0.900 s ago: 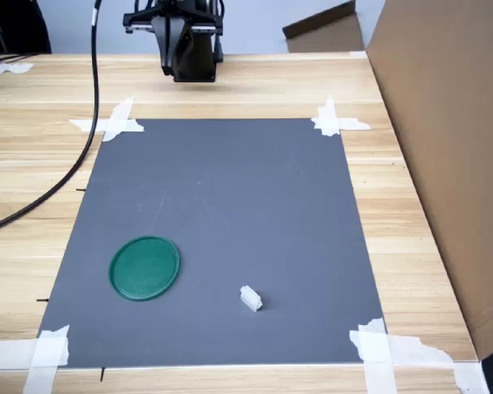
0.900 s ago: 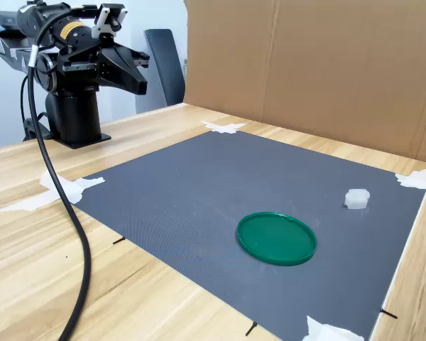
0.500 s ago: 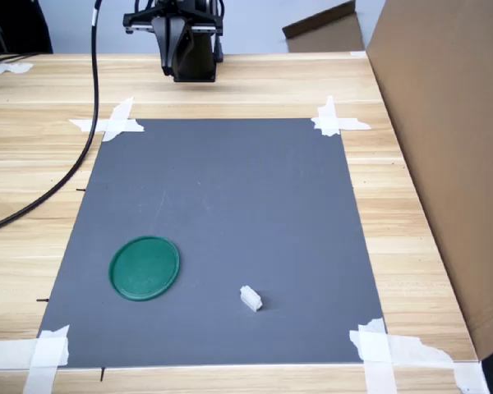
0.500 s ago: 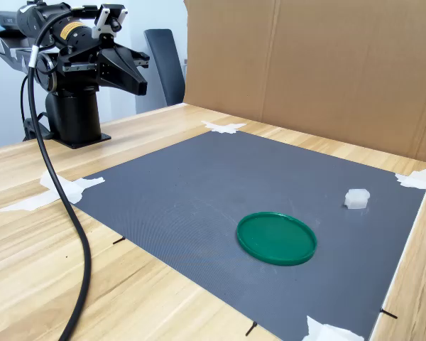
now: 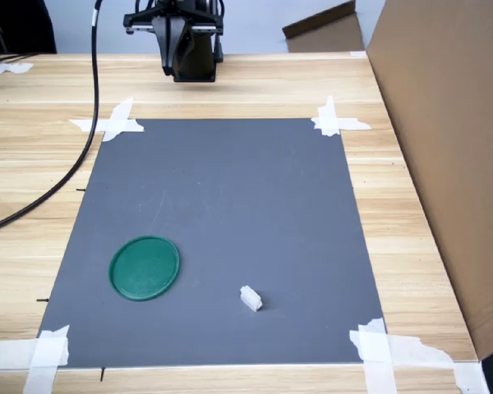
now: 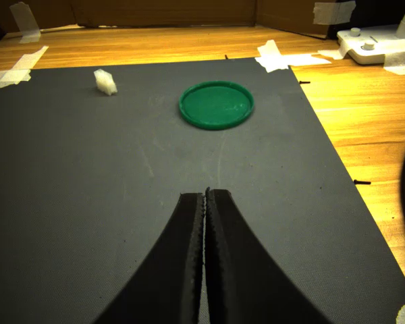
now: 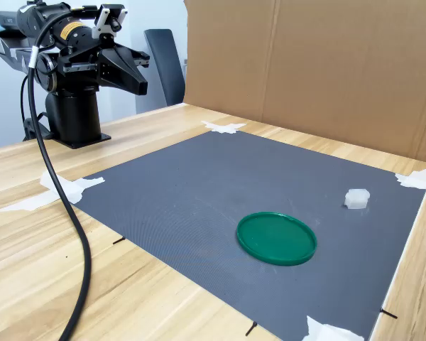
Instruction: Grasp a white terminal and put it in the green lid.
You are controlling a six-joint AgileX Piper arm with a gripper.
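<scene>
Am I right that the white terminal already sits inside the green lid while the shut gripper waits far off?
Not quite: the terminal lies on the grey mat beside the lid, apart from it, as the first exterior view shows. The gripper is indeed shut and far off.

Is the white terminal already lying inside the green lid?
No, in the first exterior view the white terminal sits on the gray mat, apart from the green lid.

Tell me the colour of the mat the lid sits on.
Dark grey mat, clearest in the first exterior view.
</scene>
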